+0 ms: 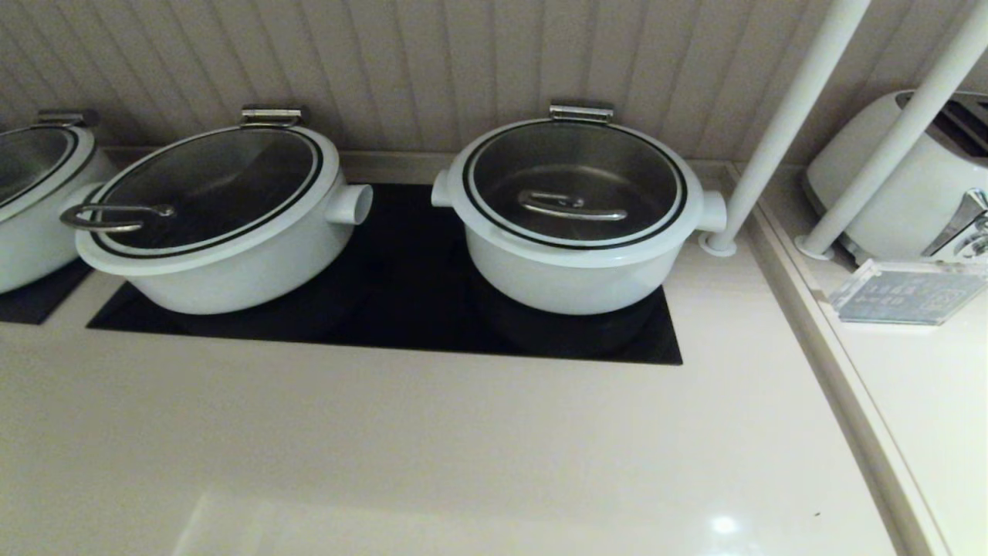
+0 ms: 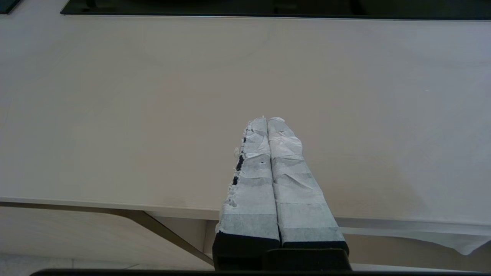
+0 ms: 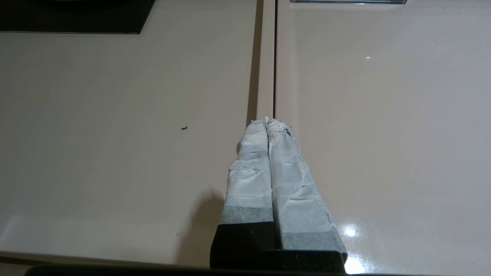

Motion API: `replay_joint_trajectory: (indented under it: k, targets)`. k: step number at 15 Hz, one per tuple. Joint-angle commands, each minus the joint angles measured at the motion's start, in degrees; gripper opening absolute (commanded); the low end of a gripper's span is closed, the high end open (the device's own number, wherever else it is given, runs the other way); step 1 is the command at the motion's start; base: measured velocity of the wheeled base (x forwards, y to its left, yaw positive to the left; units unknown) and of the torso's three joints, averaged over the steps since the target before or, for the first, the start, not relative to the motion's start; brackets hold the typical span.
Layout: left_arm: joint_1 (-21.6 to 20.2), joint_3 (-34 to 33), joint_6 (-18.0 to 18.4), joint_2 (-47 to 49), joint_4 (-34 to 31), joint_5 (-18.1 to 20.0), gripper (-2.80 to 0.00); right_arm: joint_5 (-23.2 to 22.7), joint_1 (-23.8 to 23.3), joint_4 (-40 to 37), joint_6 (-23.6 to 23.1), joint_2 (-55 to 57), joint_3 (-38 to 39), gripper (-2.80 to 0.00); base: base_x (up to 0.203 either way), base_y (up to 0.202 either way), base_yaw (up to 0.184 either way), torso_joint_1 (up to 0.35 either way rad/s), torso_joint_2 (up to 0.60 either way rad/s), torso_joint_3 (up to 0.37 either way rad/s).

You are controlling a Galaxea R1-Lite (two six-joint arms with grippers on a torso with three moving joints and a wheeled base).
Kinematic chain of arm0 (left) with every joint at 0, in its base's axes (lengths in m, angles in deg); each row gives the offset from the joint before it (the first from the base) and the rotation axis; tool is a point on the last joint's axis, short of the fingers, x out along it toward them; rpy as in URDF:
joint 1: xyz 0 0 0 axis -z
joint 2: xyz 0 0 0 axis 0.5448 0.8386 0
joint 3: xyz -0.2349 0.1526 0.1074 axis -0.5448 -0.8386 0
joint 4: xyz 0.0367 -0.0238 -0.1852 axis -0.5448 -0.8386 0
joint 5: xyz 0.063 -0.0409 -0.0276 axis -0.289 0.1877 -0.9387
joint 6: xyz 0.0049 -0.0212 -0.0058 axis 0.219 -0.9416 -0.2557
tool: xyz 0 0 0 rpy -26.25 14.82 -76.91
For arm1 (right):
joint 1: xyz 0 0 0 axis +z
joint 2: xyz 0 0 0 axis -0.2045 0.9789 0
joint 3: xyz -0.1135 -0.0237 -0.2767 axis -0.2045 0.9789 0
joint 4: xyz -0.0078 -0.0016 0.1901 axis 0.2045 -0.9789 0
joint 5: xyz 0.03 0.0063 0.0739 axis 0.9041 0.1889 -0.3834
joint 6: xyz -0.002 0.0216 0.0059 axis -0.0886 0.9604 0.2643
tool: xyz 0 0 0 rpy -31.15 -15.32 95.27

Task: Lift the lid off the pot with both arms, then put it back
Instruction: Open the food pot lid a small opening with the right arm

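Observation:
The deep white pot [image 1: 571,270] with two short stub handles stands on the black cooktop [image 1: 401,309] at centre right in the head view. The glass lid [image 1: 575,181] with white rim and steel bar handle [image 1: 571,205] sits closed on it. Neither arm shows in the head view. My left gripper [image 2: 267,119] is shut and empty above the counter's front edge. My right gripper [image 3: 267,121] is shut and empty above the counter, over a seam [image 3: 274,57] between two counter sections. The pot and the lid are out of both wrist views.
A wider, shallower white pot [image 1: 224,224] with a tube stub and loop-handled lid stands left of the task pot. Another pot [image 1: 31,201] is at the far left. Two white poles [image 1: 787,123] rise right of the pot. A white toaster [image 1: 911,177] and a clear stand [image 1: 911,293] sit at the right.

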Motion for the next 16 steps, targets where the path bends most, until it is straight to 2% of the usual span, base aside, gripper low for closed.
replay_joint_trajectory:
  k: [1,5,7,10,13,16]
  targets:
    - [0.0,0.0,0.0,0.0,0.0,0.0,-2.80,-0.1,0.0,0.0,-0.1,0.0,0.0,-2.80,0.000,0.000,0.000,0.000,0.00,0.000]
    - [0.0,0.0,0.0,0.0,0.0,0.0,-2.80,-0.3,0.0,0.1,-1.7,0.0,0.0,-2.80,0.000,0.000,0.000,0.000,0.00,0.000]
    - [0.0,0.0,0.0,0.0,0.0,0.0,-2.80,-1.7,0.1,0.7,-4.8,0.0,-0.7,-2.80,0.000,0.000,0.000,0.000,0.00,0.000]
    - [0.0,0.0,0.0,0.0,0.0,0.0,-2.80,-8.0,0.3,-1.2,-5.0,3.5,-8.3,-2.80,0.000,0.000,0.000,0.000,0.00,0.000]
    - [0.0,0.0,0.0,0.0,0.0,0.0,-2.80,-12.6,0.3,-1.2,-5.1,15.7,-17.1,-2.80,0.000,0.000,0.000,0.000,0.00,0.000]
    - [0.0,0.0,0.0,0.0,0.0,0.0,-2.80,-20.2,0.3,2.4,-5.6,29.9,-26.0,-2.80,0.000,0.000,0.000,0.000,0.00,0.000]
